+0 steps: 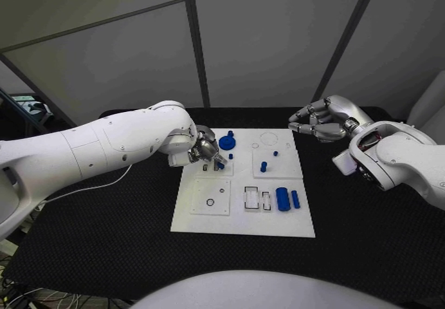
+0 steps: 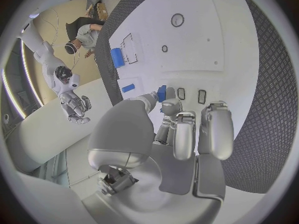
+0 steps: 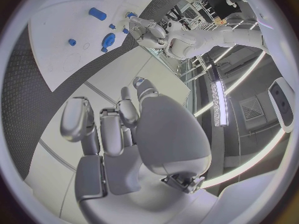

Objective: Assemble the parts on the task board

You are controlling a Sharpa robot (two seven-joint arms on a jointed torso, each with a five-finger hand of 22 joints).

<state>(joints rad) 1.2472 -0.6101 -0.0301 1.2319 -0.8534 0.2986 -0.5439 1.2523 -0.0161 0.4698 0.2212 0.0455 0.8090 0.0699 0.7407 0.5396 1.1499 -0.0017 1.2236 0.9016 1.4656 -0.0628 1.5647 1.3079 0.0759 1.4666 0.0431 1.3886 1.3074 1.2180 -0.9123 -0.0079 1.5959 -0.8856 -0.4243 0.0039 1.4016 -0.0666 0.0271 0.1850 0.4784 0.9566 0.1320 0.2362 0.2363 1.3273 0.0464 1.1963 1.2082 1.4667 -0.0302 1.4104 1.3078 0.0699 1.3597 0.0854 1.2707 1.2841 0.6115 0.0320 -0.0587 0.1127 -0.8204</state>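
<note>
The white rectangular task board (image 1: 243, 219) lies flat in the middle of the black textured tabletop (image 1: 102, 238), its long axis running away from the robot. On its near right part a thick blue cylinder (image 1: 283, 199) and a thinner blue bar (image 1: 296, 199) lie side by side, both with their long axes pointing away from the robot, just beside two black-outlined rectangular slots (image 1: 251, 198). Farther up the board a short blue peg (image 1: 263, 167) stands upright, with a smaller blue pin (image 1: 275, 154) near it. A round blue disc part (image 1: 227, 143) sits at the far left part of the board.

The left hand (image 1: 206, 149) is over the far left part of the board, fingers bent down toward it. In the left wrist view a small blue piece (image 2: 162, 93) shows at the tips of the thumb and a finger, which appear to pinch it just above two small dark slots (image 2: 191, 94) in the board; which way the piece points cannot be told.

The right hand (image 1: 318, 122) hovers off the far right corner of the board, above the tabletop, fingers curled inward with nothing in them; the right wrist view shows the same curled fingers (image 3: 102, 129).

Behind the tabletop stand pale grey wall panels (image 1: 269, 51) divided by dark frames.
</note>
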